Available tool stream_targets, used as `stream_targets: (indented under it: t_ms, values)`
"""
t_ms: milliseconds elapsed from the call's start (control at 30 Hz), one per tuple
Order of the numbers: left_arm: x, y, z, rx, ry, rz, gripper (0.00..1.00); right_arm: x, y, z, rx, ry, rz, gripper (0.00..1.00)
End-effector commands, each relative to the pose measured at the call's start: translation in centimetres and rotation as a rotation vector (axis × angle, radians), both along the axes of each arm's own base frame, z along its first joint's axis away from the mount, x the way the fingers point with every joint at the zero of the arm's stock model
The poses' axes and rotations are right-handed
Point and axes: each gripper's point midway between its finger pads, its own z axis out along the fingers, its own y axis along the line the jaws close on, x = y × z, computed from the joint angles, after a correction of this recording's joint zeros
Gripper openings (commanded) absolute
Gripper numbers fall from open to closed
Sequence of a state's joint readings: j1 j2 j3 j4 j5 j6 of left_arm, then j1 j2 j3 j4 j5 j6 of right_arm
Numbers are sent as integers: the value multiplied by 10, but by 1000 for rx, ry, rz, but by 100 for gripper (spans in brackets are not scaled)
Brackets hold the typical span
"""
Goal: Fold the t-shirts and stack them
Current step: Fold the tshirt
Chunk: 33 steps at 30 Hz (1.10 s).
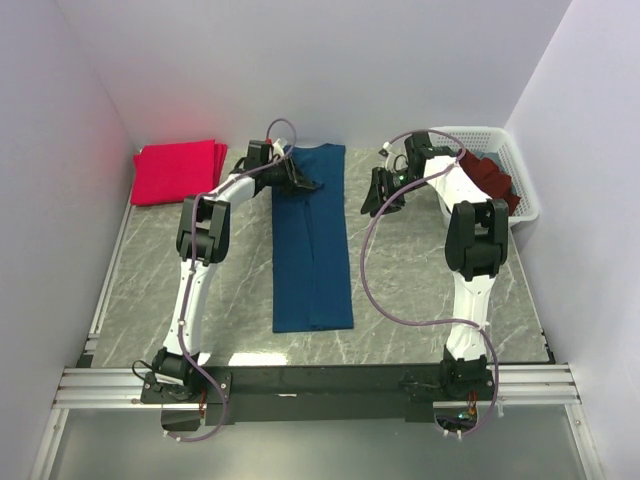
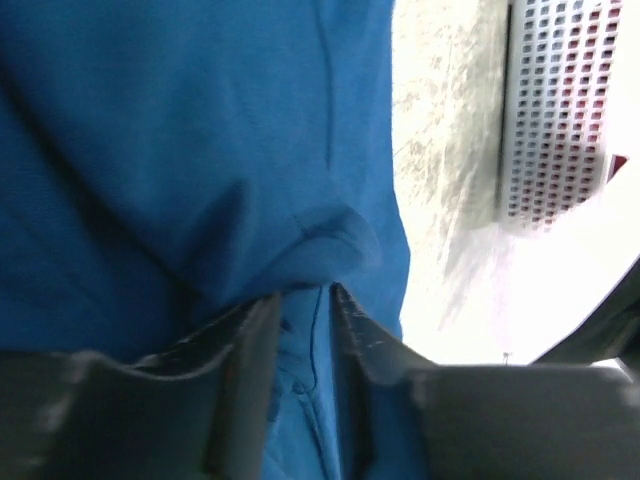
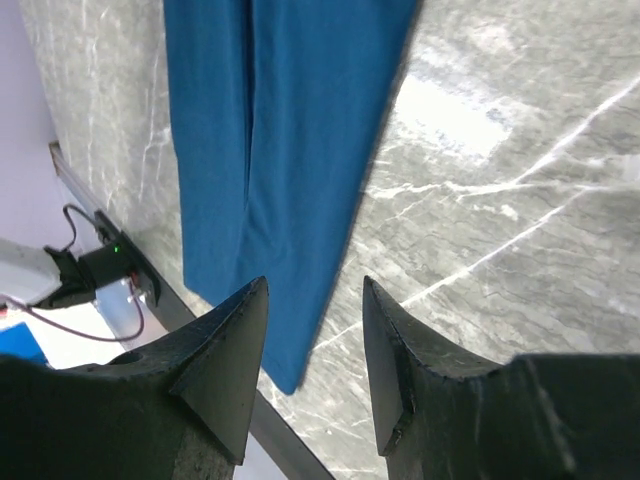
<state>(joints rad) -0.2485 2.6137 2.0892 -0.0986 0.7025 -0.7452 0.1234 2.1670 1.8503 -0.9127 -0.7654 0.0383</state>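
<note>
A navy blue t-shirt (image 1: 312, 260) lies folded into a long narrow strip down the middle of the table. My left gripper (image 1: 305, 185) is low over the strip near its far end. In the left wrist view its jaws (image 2: 303, 292) stand a narrow gap apart, with blue cloth (image 2: 180, 130) under them and a small bunched fold just past the tips. My right gripper (image 1: 383, 195) hovers open over bare table right of the shirt, with nothing between its fingers (image 3: 315, 282). The shirt's near end (image 3: 270, 120) shows in the right wrist view. Bright pinkish-red t-shirts (image 1: 178, 170) lie folded and stacked at the back left.
A white lattice basket (image 1: 527, 190) stands at the back right with a dark maroon t-shirt (image 1: 492, 178) inside; its wall (image 2: 555, 110) also shows in the left wrist view. White walls close in the left, back and right. A metal rail runs along the near edge.
</note>
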Motion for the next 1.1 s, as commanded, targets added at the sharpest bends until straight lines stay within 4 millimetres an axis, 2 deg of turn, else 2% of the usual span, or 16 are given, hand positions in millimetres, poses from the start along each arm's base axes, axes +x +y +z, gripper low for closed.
stream_targets:
  t_ms: [0, 133, 167, 333, 433, 467, 500, 567, 633, 700, 767, 867, 933, 967, 1000, 1067]
  values:
    - [3, 1, 33, 55, -140, -78, 40, -6, 4, 41, 52, -88, 56, 50]
    - [-7, 4, 125, 60, -372, -139, 66, -12, 5, 84, 42, -204, 114, 55]
    - [-15, 7, 171, 63, -466, -144, 69, -13, 5, 92, 29, -247, 136, 57]
    - [-67, 32, 247, 190, -724, -191, 99, -20, -12, 160, -153, -576, 165, 61]
    - [-101, 57, 283, 306, -866, -140, 99, -27, -21, 202, -272, -809, 186, 65]
    - [-118, 69, 313, 330, -938, -98, 99, -28, -20, 212, -288, -872, 200, 67]
    - [-123, 78, 303, 382, -941, -72, 99, -31, -19, 222, -290, -926, 205, 70]
    - [-145, 93, 327, 426, -1026, -24, 99, -40, -14, 244, -267, -1067, 224, 88]
    - [-159, 101, 312, 498, -1063, -65, 99, -53, -12, 247, -256, -1126, 225, 95]
    - [-185, 104, 306, 559, -1132, -185, 99, -74, 3, 249, -195, -1226, 399, 100]
    - [-227, 101, 270, 575, -1137, -415, 99, -104, 21, 233, -203, -1263, 567, 99]
    - [-287, 100, 218, 535, -1188, -616, 98, -143, 44, 187, -243, -1277, 794, 99]
    - [-316, 99, 207, 520, -1262, -655, 95, -166, 47, 144, -260, -1249, 884, 97]
    - [-338, 95, 174, 491, -1251, -738, 93, -182, 56, 128, -247, -1257, 958, 94]
    - [-352, 93, 160, 483, -1264, -790, 90, -199, 53, 94, -260, -1203, 1018, 92]
    - [-385, 85, 124, 486, -1298, -911, 80, -223, 63, 65, -251, -1206, 1124, 87]
